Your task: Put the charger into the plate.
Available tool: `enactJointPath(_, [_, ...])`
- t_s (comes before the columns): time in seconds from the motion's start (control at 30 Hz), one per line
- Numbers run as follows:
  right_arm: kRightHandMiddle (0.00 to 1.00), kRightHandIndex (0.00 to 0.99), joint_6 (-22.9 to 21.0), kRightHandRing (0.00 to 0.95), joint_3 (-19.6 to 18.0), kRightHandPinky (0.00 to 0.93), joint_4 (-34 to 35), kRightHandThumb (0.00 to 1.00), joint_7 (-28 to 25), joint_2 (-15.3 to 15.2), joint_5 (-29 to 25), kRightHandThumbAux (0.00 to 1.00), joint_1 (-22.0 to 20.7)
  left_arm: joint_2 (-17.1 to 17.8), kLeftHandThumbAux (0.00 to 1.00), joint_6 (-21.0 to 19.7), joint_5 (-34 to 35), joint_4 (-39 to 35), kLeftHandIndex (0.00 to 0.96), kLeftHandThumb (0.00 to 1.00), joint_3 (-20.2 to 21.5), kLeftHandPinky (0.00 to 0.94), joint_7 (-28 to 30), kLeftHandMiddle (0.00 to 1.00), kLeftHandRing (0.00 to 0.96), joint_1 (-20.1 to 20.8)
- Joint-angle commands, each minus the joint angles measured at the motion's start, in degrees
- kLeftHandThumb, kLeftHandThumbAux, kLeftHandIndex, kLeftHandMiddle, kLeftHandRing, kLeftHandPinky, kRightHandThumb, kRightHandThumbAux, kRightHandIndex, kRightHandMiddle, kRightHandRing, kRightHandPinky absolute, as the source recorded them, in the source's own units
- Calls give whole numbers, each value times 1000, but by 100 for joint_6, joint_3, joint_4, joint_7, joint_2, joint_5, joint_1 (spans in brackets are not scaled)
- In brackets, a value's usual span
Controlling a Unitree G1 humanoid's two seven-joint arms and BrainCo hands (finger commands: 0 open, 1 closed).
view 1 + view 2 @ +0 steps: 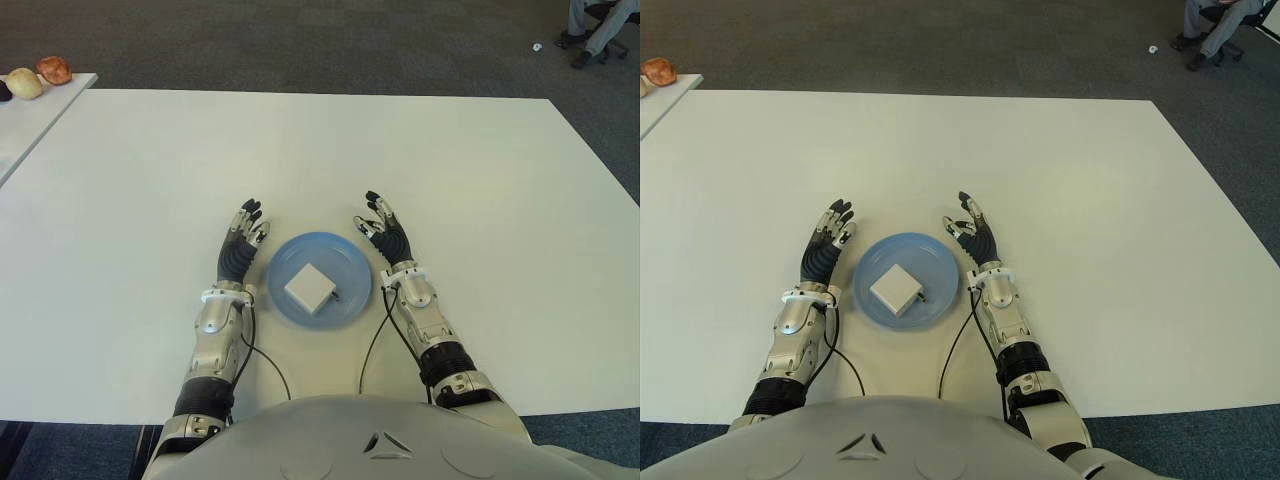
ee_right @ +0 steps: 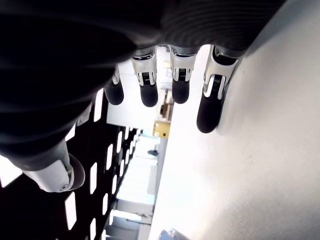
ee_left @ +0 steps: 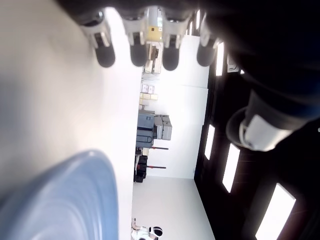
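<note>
Charger is sitting in the blue plate, roughly centred, flat on one face. Looks like the task is done as things lie.

My left hand is just beside the plate on its left, fingers extended and spread, holding nothing. My right hand is just beside the plate on its right, fingers also extended and loose, empty. Both wrist views agree: straight fingers over the white surface, nothing between them. Left wrist view catches the plate rim close by.

Handling read, a judgement only: white boxy block, rigid plastic shell, likely light but dense enough not to skid on its own. Smooth faces, so probably a bit slippery under the pads. Not fragile. A small dark bit shows at its right edge, maybe prongs or a port; can't tell.

If a re-grip were needed: pinch across two opposite side faces, thumb against fingers, from above. Avoid that dark end. The plate is shallow, so the rim shouldn't block access.
</note>
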State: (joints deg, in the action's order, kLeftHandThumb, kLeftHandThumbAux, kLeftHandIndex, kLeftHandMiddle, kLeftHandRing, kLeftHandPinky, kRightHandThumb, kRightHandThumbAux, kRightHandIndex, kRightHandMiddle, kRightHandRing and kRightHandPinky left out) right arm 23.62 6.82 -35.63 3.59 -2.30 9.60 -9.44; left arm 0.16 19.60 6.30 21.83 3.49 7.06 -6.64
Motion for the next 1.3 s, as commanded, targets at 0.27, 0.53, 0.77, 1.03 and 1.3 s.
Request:
enactJointPath(0.27, [79, 34, 126, 39, -201, 1, -745, 6, 71, -15, -135, 608, -152, 67, 563, -482, 6, 458, 53, 0, 50, 34, 16, 87, 51, -320])
enactJointPath(0.53, [83, 35, 134, 39, -421, 16, -903, 11, -9, 112, -418, 618, -238, 78, 565, -492, 14, 456, 60, 0, 58, 27, 19, 86, 48, -327])
enactJointPath(0.77, [78, 26, 107, 37, -520, 14, -968, 0, -59, 166, -477, 606, -260, 80, 570, -488, 58, 476, 63, 0, 71, 41, 43, 90, 53, -318])
enactJointPath(1.03, [80, 21, 155, 42, -629, 29, -1041, 0, -139, 225, -571, 603, -268, 92, 574, -462, 63, 501, 67, 0, 84, 42, 75, 90, 55, -312])
enactJointPath(1.3, [85, 25, 283, 48, -781, 49, -1141, 0, -185, 324, -720, 619, -311, 102, 572, -438, 61, 545, 59, 0, 101, 27, 98, 81, 45, -295])
